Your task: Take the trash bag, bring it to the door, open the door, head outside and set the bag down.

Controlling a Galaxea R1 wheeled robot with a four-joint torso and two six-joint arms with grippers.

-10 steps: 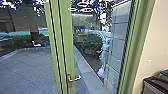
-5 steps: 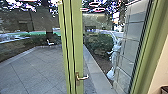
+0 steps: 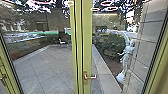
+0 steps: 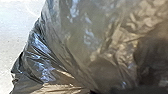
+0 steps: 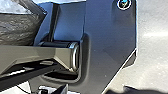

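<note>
The trash bag (image 4: 57, 47) is thin, glossy, wrinkled plastic; the door handle (image 3: 85, 77) on the right looks like shiny metal, the paving (image 3: 47, 66) like matt stone.

Trash bag (image 4: 75, 50) bulges, dark, creased — green-framed glass door (image 3: 87, 45) stands closed.

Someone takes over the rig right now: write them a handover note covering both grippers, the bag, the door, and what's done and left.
Left gripper: the shiny dark plastic trash bag is close before its wrist camera; grip can't be told.
Right gripper: state can't be told; its wrist view shows part of the bag beside the robot's dark base.
Door: green-framed glass door ahead, metal lever handle on its upright; it looks shut.
Done: bag apparently picked up and brought to the door.
Left: open the door, go out to the grey paved yard, put the bag down.
</note>
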